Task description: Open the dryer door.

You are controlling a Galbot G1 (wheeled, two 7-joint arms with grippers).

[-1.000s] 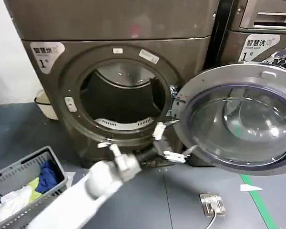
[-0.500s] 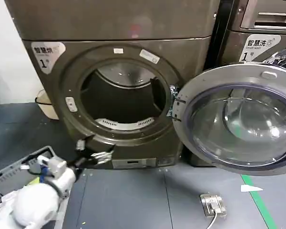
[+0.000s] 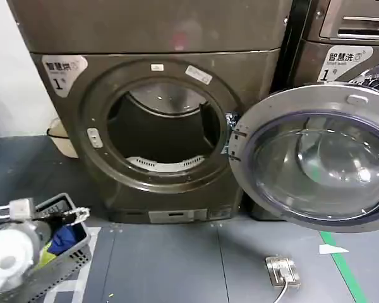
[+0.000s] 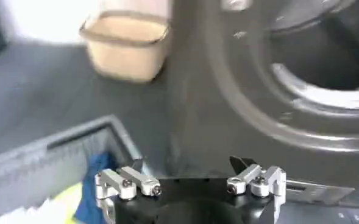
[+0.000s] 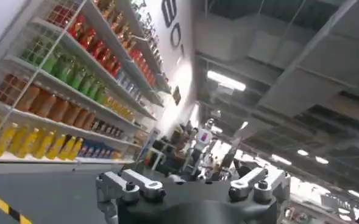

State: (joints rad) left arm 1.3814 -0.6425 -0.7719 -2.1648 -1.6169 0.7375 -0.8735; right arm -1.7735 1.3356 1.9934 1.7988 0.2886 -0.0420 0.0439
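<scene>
Dryer door (image 3: 316, 161) stands swung fully open to the right of the drum opening (image 3: 161, 129), hinged at the dryer's (image 3: 145, 38) right side. Left gripper (image 3: 63, 213) sits low at the robot's left, above the grey laundry basket (image 3: 60, 265), fingers (image 4: 127, 181) spread apart and holding nothing. Right gripper (image 5: 191, 185) points away toward shelving, fingers apart, empty.

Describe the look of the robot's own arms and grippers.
The left arm has a glossy white rounded shell. The left gripper has a black body with silver metal fingers fixed by screws. The right gripper looks the same: black body, silver fingers.
</scene>
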